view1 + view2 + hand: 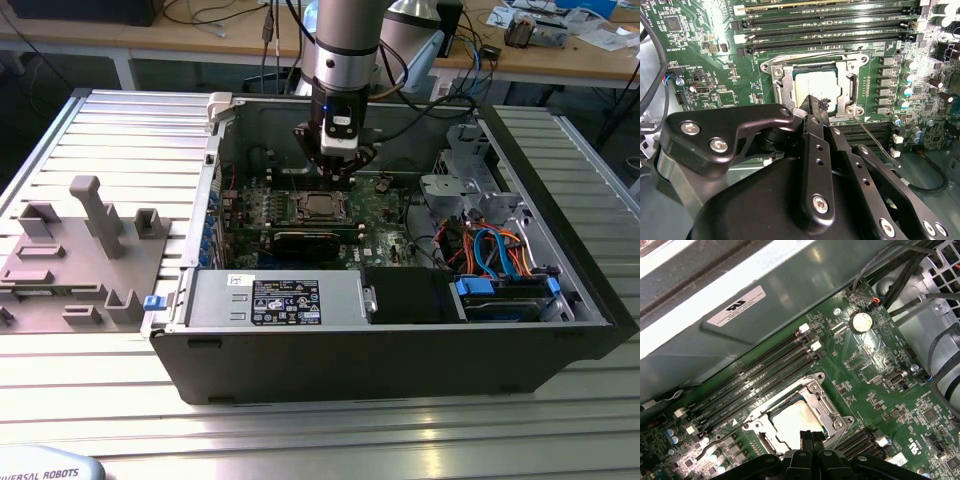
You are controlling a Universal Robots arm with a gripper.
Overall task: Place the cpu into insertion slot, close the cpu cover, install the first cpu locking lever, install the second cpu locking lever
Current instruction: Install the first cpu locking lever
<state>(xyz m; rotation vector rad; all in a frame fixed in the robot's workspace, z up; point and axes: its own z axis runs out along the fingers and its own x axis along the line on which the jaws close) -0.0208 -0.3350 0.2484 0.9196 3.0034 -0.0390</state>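
Note:
The cpu lies flat in the insertion slot on the green motherboard, its silver top showing through the window of the cpu cover, which lies down over it. In the first wrist view the cpu sits just ahead of my gripper. My gripper is shut, with nothing between its fingers, and hovers at the edge of the socket. One thin locking lever sticks out at an angle from the socket corner. In the exterior view my gripper hangs just above the socket.
Long memory slots run beside the socket. The open computer case holds a power supply, drive cage and coloured cables. A grey fixture tray lies at the exterior view's left.

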